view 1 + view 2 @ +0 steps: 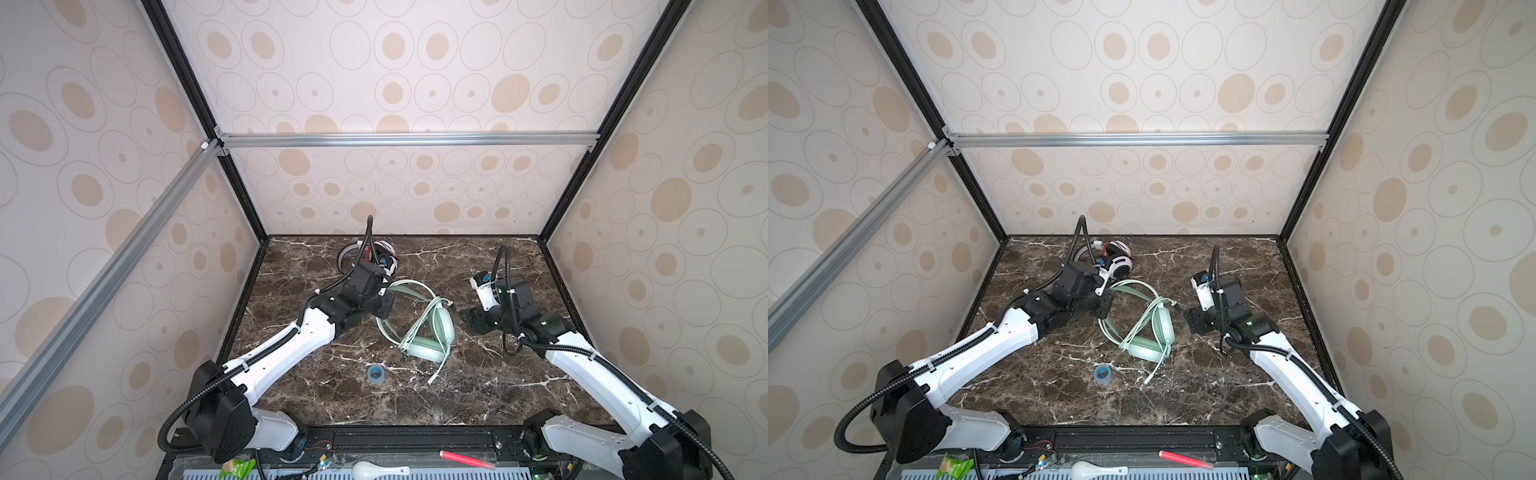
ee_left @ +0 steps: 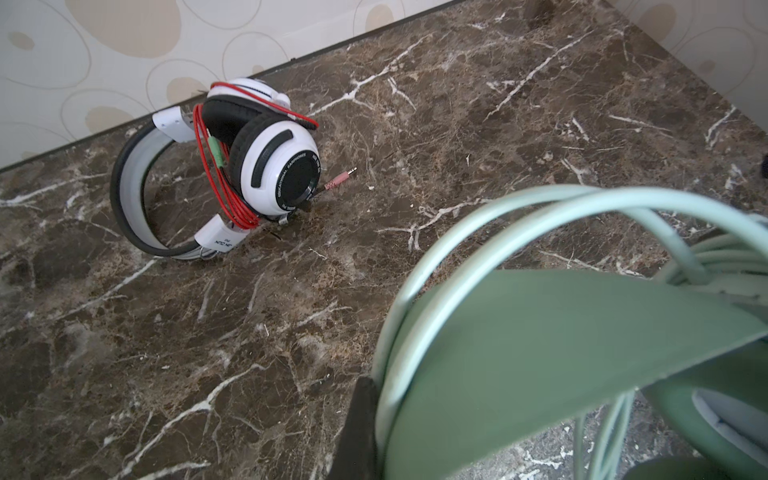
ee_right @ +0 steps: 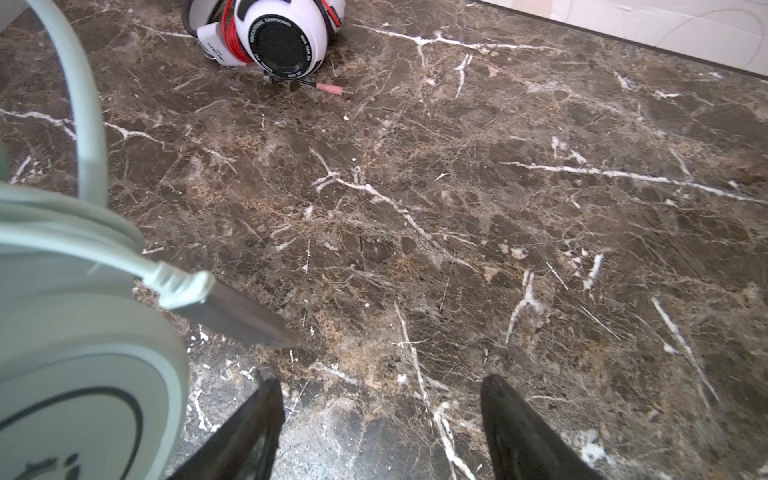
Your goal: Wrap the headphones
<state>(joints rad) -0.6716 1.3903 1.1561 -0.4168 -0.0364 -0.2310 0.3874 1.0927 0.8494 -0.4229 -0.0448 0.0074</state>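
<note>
My left gripper point(image 1: 384, 307) is clamped on the headband of the mint headphones point(image 1: 419, 332). My right gripper point(image 3: 382, 388) has its jaws apart with nothing between them. It sits just beside the USB plug point(image 3: 232, 309) that juts out of the cord loops at one earcup.

The mint pair hangs in the air over mid-bench, between my two grippers. Its long axis runs diagonally, with the band's crown toward the back-left corner and the cups toward the front-right. A loose cord tail point(image 1: 438, 365) trails from the cups toward the front edge, near a blue tape roll point(image 1: 376, 372). The white-and-black headphones point(image 2: 257, 158) stand at the back edge, well apart, with the red cord point(image 2: 212, 166) wound round them.

I think the risk is the unsecured ends. The cord looks springy, so the plug could pop free and loosen the loops. If I hold it up by the band alone, the wraps may slide off and the tail may drag.
</note>
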